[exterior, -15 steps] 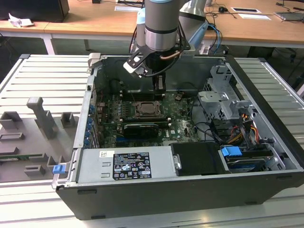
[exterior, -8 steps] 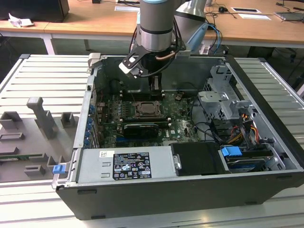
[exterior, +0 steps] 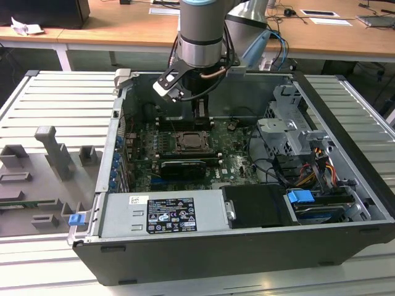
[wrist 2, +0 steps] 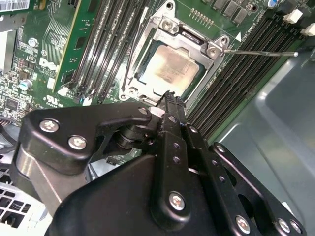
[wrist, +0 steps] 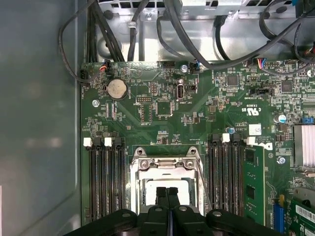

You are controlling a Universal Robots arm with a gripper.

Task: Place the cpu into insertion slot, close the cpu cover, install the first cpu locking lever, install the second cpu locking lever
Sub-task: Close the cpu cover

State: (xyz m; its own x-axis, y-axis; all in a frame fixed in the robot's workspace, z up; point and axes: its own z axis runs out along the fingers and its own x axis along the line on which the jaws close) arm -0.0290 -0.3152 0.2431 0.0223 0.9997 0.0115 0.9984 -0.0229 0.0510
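Cpu [wrist 2: 170, 66] sat in the insertion slot [wrist 2: 129, 90], with the cpu cover [wrist 2: 194, 43] down over it. My pincer [wrist 2: 170, 96], shut tight and empty, hung at the slot's edge. One locking lever [wrist 2: 261, 52] stuck out free from the slot, so I judged the levers still undone.

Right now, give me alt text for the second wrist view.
The gripper, fingers together, hangs at the edge of the cover, whose window shows the pale cpu. A thin lever juts out over the memory slots.
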